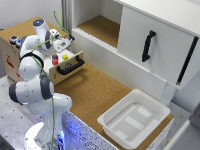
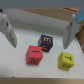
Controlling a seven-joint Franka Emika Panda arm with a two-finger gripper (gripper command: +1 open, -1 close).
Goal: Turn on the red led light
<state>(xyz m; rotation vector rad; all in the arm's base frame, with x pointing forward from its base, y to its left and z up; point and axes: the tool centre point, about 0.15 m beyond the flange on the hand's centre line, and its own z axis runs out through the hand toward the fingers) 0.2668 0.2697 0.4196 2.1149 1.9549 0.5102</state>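
Nearest the wrist camera, the two fingers (image 2: 8, 31) of the pincer (image 2: 40, 36) stand wide apart, released and gripping nothing. Between and just beyond them three cubes lie on a pale surface: a red cube (image 2: 34, 55) closest to the left finger, a purple cube (image 2: 46, 42) behind it and nearly touching it, and a yellow cube (image 2: 66, 60) under the other finger, a little apart from the other two. All three carry letters, too blurred to read.

In the exterior view the arm (image 1: 35, 75) rises from its base at the exterior view's left and bends over a wooden box (image 1: 27, 27) with a cork top. The pincer (image 1: 61, 45) hangs low over the drawer (image 1: 70, 61) that stands pulled out of this box, beside the drawer's black handle (image 1: 70, 67). Small red and yellow shapes (image 1: 60, 58) show just under the pincer.

The red led light (image 1: 13, 38) sits on the box's cork top, well away from the pincer, behind the arm's upper joints, touching or just beside a blue round lamp (image 1: 19, 42). Whether it is lit cannot be told.

Farther from the pincer, toward the exterior view's right, a white bin (image 1: 134, 119) rests on the cork bench (image 1: 95, 92). Behind it stands a white cabinet (image 1: 155, 40) with a black door handle (image 1: 148, 46) and an open shelf (image 1: 102, 27).
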